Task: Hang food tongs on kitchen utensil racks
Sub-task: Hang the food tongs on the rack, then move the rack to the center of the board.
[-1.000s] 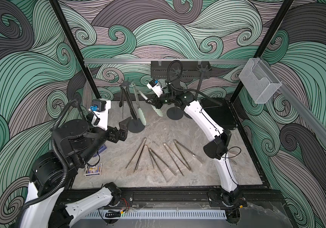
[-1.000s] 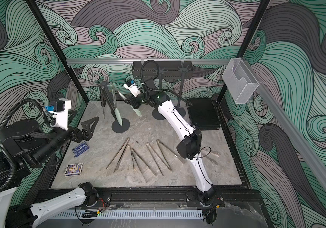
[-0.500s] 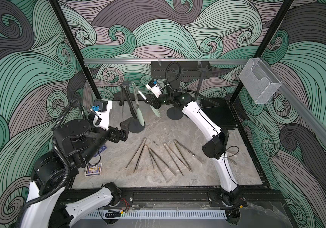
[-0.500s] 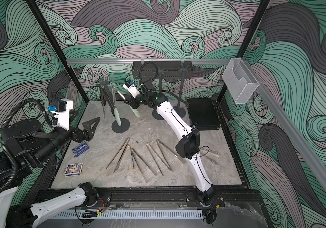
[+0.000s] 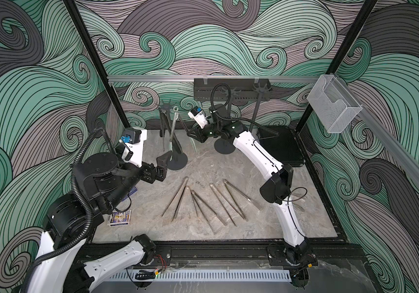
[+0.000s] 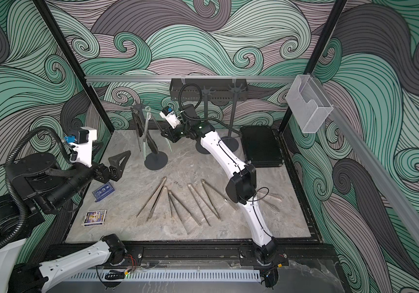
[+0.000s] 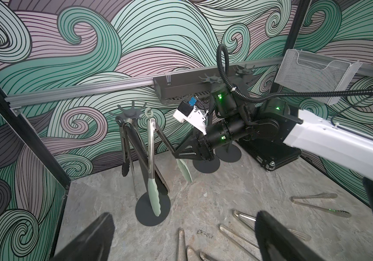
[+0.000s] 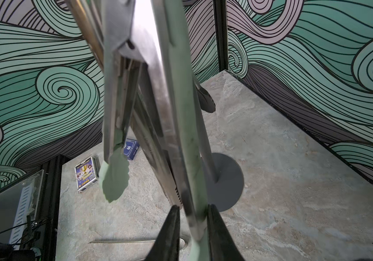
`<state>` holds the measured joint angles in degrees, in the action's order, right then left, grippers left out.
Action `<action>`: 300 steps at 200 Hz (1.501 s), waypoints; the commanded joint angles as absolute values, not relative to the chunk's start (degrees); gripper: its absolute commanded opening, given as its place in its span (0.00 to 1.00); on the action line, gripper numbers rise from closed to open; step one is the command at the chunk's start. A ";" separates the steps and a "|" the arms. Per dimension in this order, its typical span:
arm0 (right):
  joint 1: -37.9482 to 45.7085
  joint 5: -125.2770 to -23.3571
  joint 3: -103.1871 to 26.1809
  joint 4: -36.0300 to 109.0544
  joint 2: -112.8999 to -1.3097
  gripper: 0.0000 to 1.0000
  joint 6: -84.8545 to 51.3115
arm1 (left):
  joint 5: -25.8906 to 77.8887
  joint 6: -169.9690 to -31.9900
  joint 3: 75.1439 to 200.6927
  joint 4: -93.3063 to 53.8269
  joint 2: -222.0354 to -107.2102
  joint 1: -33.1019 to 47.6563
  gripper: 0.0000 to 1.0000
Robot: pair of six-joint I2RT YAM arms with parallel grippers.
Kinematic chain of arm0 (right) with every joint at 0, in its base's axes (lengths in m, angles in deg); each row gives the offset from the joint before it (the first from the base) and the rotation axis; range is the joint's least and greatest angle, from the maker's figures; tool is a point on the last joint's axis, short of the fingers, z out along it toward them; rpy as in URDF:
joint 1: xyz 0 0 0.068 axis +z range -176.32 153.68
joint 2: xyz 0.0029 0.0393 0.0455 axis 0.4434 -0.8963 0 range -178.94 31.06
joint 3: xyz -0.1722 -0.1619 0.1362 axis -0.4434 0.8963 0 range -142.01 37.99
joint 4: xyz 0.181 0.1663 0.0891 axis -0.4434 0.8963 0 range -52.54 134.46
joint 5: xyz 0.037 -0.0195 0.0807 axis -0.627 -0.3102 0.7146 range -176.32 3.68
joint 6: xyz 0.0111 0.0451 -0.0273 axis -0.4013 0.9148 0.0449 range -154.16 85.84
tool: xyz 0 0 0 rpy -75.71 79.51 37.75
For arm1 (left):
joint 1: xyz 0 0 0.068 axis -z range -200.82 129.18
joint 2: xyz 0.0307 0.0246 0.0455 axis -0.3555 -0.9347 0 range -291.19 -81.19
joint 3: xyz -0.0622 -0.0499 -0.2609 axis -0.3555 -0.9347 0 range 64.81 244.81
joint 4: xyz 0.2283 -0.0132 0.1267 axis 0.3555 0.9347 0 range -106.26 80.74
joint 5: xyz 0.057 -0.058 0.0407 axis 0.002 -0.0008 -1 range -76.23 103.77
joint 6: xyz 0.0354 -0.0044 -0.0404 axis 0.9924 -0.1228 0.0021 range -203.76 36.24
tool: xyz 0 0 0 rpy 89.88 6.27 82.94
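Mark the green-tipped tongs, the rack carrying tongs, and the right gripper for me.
green-tipped tongs [image 7: 154,196], left wrist view, green tip.
rack carrying tongs [image 7: 142,212], left wrist view, round base.
right gripper [image 8: 192,207], right wrist view, between its fingertips.

top views share the table [image 5: 211,167] from above; wrist views seemingly closer.

Light: bright and even, coming from overhead, with no dark corners.
Shadows: faint, soft pools around the utensil rack [image 5: 180,163] base on the marble tabletop [image 5: 203,165].
Glare: white sheen on the steel of the green-tipped tongs [image 8: 181,140].
Blur: those tongs are soft so close to the lens. The fingers [image 7: 90,241] of the left gripper [image 7: 185,217] are dark smears.
Distortion: the wrist views bow the wall rail [image 7: 79,91].
Sharpness: both top views are crisp mid-scene.
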<state>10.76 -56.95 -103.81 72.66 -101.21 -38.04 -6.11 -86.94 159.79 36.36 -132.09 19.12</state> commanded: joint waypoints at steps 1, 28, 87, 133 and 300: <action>10.93 -56.96 -103.25 72.73 -102.45 0.27 -37.50 | -6.00 -86.31 159.91 34.77 -131.95 19.26 0.97; 10.93 -56.96 -102.78 72.79 -102.25 0.31 -37.50 | -6.14 -86.22 159.79 34.81 -131.89 19.26 0.97; 10.81 -58.43 -98.04 72.66 -97.50 0.51 -38.31 | -6.37 -86.76 159.38 35.99 -133.47 19.26 0.98; 10.59 -65.29 -84.98 70.57 -85.96 0.54 -38.05 | -6.20 -88.28 157.31 36.48 -134.30 19.12 0.98; -1.49 -87.44 -66.43 39.52 -85.64 0.74 -37.17 | 6.58 -88.49 124.57 16.13 -118.79 18.88 0.99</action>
